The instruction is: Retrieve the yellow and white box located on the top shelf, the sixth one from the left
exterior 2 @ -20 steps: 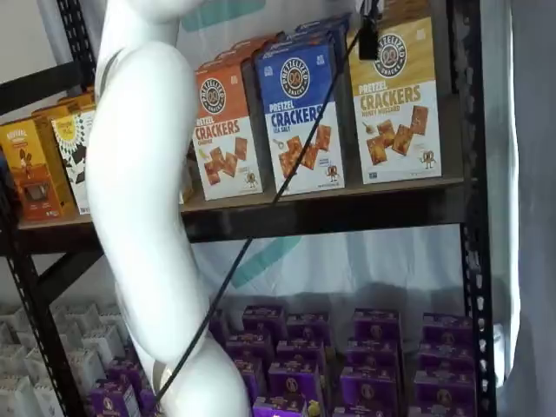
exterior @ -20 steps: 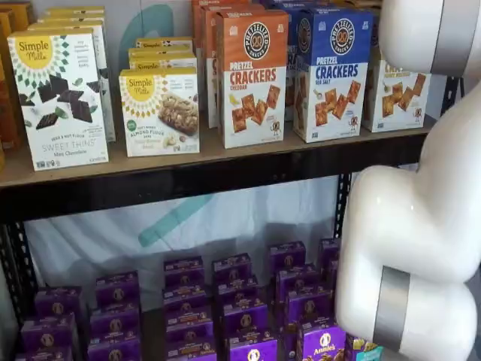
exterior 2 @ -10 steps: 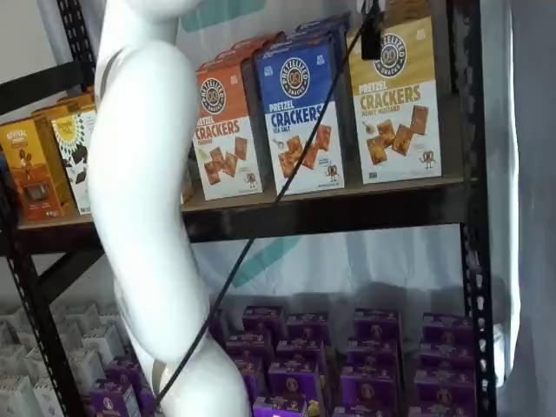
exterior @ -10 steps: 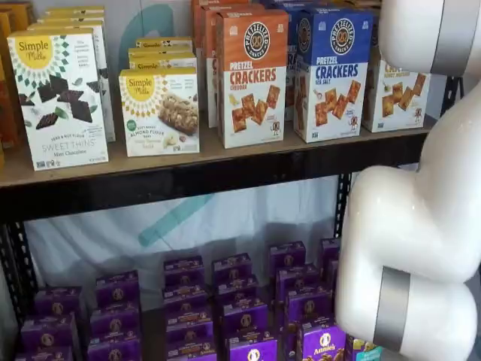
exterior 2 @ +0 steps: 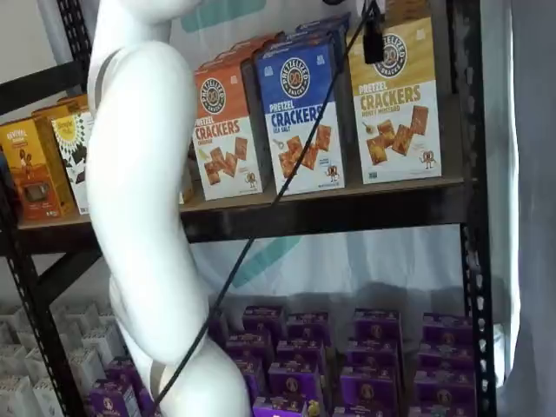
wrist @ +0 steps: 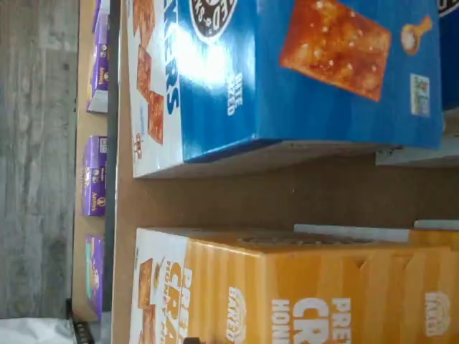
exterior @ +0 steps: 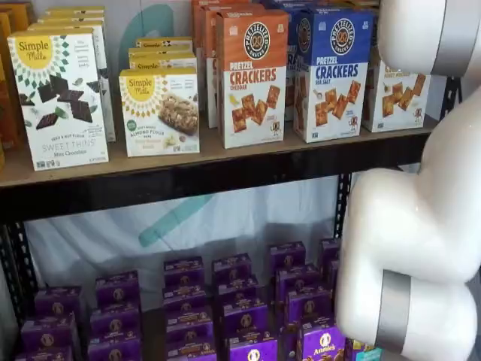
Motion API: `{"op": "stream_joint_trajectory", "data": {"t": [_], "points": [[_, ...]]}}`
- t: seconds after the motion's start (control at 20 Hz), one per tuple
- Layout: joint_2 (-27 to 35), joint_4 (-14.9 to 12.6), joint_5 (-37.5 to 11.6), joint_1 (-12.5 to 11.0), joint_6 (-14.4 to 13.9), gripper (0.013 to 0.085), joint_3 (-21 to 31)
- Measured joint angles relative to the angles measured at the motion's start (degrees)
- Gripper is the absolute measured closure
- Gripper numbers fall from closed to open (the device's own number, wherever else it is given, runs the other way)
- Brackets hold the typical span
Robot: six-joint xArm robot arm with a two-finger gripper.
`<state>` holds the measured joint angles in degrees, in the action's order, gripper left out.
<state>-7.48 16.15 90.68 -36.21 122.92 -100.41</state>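
The yellow and white box (exterior 2: 395,100) stands upright at the right end of the top shelf (exterior 2: 330,213), next to the blue box (exterior 2: 301,113). In a shelf view the white arm hides part of the box (exterior: 398,94). The wrist view shows its yellow top and side (wrist: 287,294) close up, with bare shelf board (wrist: 287,197) between it and the blue box (wrist: 287,72). My gripper (exterior 2: 373,42) shows only as a black finger hanging from the view's top edge with a cable, in front of the yellow box's upper left corner. No gap shows and it holds nothing that I can see.
An orange Pretzel Crackers box (exterior: 252,75) and white Simple Mills boxes (exterior: 58,98) stand further left on the shelf. Several purple boxes (exterior: 240,308) fill the lower shelf. A black upright (exterior 2: 469,200) stands right of the yellow box. The white arm (exterior 2: 139,200) crosses the foreground.
The white arm has shifted slightly and the black finger has edged a little to the right. No box has moved.
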Motion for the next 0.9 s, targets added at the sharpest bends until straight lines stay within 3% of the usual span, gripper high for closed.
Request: {"op": "stream_joint_trajectory", "data": {"t": [0.25,0.6,0.9], "points": [[1.1,-3.9,2.1,1.9,-1.1,0.013,-1.9],[3.7,-7.2,6.7,3.3,-2.2,0.013,-6.6],[4.3,-9.6,8.2,4.1,-2.4,0.013,-7.6]]}}
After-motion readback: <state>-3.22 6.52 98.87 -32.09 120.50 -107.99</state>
